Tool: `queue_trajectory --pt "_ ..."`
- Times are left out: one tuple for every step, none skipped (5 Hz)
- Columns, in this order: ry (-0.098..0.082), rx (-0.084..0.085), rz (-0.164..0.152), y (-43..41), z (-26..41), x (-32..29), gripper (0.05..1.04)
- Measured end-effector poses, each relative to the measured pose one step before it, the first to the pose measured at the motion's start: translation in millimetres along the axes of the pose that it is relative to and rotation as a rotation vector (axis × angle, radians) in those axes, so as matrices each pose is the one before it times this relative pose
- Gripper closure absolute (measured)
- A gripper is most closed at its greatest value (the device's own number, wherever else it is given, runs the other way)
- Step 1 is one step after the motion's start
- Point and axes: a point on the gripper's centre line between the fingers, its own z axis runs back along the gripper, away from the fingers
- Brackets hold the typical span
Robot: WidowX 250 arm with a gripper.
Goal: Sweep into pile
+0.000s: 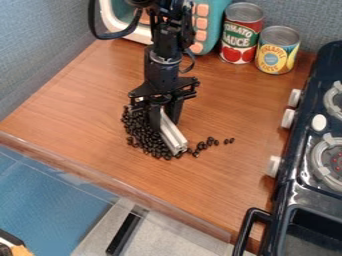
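Crowding together on the tabletop (80, 100), dark beans (142, 135) are lying heaped at the left, right up beside the tool (165, 126). And look, it's hanging upright, its fingers parting only as far as the pale metal bar (175, 139) they're gripping! The bar is slanting down rightward, its end resting among the beans. Behind, a teal toy appliance (215, 20) is standing; stray beans are trailing rightward, two cans (242, 32) are sitting farther back, and a black toy stove (294, 170) is flanking the right.
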Motion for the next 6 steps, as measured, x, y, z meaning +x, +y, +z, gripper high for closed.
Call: queue_trajectory --pt "-0.0011 0.0126 0.0073 10.57 -0.21 4.91 0.716" --pt "0.0085 -0.0054 0.0010 0.98 -0.06 0.37 0.716" --pt "0.0264 -0.0204 0.0137 -2.83 4.65 1.13 0.716" --pt "0.0076 -0.0429 -0.0042 -9.61 15.65 -3.21 0.716" --pt "0.0031 -0.0588 -0.0218 -13.73 24.22 -8.95 0.716" --pt "0.0203 -0.0445 0.0055 -14.29 14.22 -4.60 0.716"
